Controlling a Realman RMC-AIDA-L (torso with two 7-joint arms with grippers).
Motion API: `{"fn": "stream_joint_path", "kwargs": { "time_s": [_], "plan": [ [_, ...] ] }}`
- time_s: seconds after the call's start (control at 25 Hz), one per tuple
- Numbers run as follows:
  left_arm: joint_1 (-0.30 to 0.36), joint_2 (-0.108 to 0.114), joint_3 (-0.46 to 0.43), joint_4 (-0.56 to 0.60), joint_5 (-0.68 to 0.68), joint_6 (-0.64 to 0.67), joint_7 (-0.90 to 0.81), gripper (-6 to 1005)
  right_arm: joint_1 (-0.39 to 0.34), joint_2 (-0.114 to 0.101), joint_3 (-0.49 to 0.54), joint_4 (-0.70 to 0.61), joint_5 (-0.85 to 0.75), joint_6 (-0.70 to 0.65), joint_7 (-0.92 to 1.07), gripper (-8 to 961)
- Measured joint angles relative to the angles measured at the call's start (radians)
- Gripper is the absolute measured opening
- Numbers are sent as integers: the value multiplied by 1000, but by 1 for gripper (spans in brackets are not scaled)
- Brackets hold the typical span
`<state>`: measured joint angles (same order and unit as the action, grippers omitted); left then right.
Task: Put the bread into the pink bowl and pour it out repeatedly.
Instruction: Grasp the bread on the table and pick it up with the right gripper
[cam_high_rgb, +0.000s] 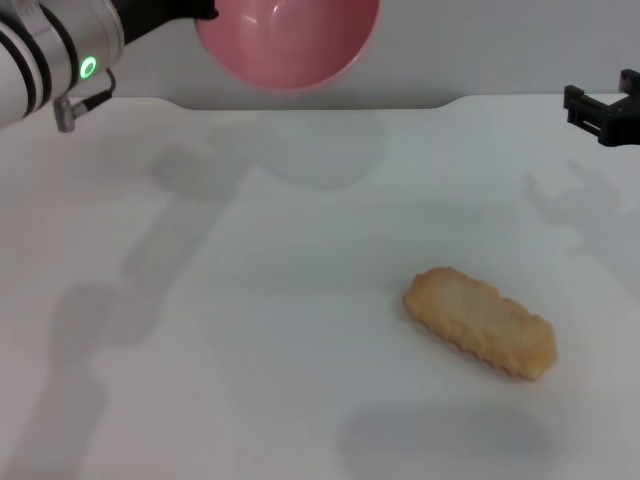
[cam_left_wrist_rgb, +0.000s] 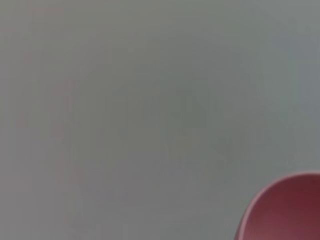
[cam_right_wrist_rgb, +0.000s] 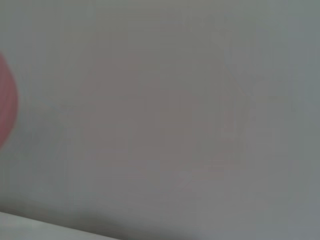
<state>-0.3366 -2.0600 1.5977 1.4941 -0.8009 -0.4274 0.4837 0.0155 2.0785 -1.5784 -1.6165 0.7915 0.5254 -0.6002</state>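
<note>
Bread (cam_high_rgb: 481, 322) lying flat on the white table (cam_high_rgb: 250, 300), right of centre and toward the near edge, plain golden-tan underside turned up. Long axis diagonal: one end aimed at the far left corner, the other at the near right corner. Free of both arms, nothing touching it.

Pink bowl (cam_high_rgb: 288, 40) held aloft above the far edge of the table, left of centre, tipped so that the smooth glossy inside faces the head camera; nothing visible inside it. Soft shadow of the bowl on the table surface directly beneath. Rim of the same bowl seen as a dark pink arc in a corner of the left wrist view (cam_left_wrist_rgb: 285, 210), and as a pink blur at one edge of the right wrist view (cam_right_wrist_rgb: 6, 107).

Left gripper (cam_high_rgb: 205, 12) at the bowl's rim, at the top of the head view, clamped on the pink bowl; left arm raised, reaching in from the far left corner, forearm with black bands and a lit green ring.

Right gripper (cam_high_rgb: 605, 112) hovering by the far right corner, well apart from the bread, black fingers spread with nothing between them.
</note>
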Motion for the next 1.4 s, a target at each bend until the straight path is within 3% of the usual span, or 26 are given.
{"fn": "stream_joint_path", "kwargs": {
  "time_s": [0.2, 0.44, 0.68, 0.84, 1.24, 1.4],
  "plan": [
    [-63, -3, -46, 11, 103, -171, -55, 45, 6, 0, -5, 6, 11, 7, 0, 663],
    [-152, -1, -50, -40, 369, -366, -300, 45, 9, 0, -6, 11, 16, 18, 0, 663],
    [-183, 0, -59, -45, 533, -532, -425, 45, 20, -1, -6, 18, 21, 45, 3, 663],
    [-179, 1, -61, -33, 558, -564, -436, 45, 58, -4, 5, 37, 18, 137, 45, 663],
    [-179, 0, -56, -58, 562, -552, -429, 45, 244, -8, 48, 185, 28, 419, 157, 663],
    [-182, 0, -57, -60, 572, -552, -428, 45, 253, -4, 47, 201, 29, 448, 159, 663]
  ]
}}
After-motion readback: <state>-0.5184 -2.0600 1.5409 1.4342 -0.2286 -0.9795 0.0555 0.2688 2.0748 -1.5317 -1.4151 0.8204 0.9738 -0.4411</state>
